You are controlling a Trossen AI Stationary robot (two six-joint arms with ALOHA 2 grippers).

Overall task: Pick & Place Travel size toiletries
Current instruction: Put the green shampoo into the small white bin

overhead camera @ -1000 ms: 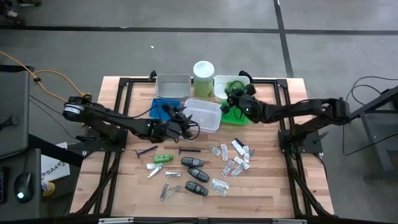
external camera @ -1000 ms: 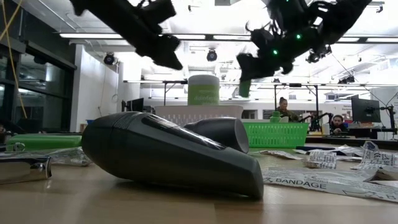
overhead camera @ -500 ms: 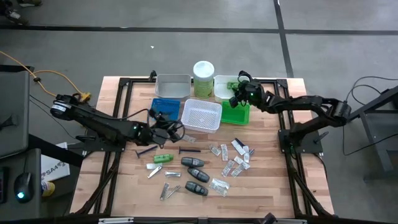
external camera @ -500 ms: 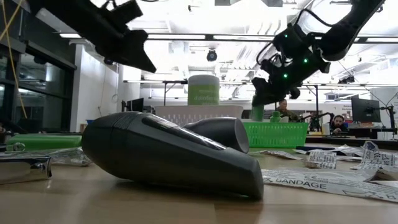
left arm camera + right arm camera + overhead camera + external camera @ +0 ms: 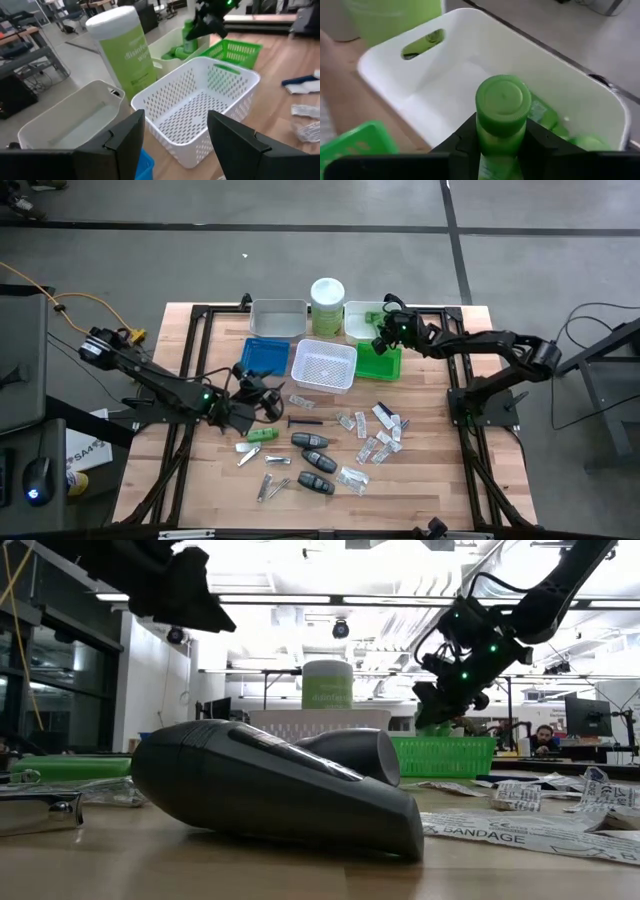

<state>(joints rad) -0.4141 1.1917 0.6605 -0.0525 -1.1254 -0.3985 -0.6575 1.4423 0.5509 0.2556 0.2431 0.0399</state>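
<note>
The right arm reaches across the far right of the wooden desk (image 5: 430,480), its right hand (image 5: 501,137) closed on a small green plastic tube with a round screw cap (image 5: 502,112), held over the solid white rectangular tray (image 5: 470,65) at the desk's back edge. The tube's long axis runs along the fingers, cap foremost; its lower body is hidden between them. More green items lie in that tray, only partly visible. The left arm stretches high over the desk's left side, its left hand (image 5: 175,137) open and empty, facing the white perforated plastic basket (image 5: 200,110).
</note>
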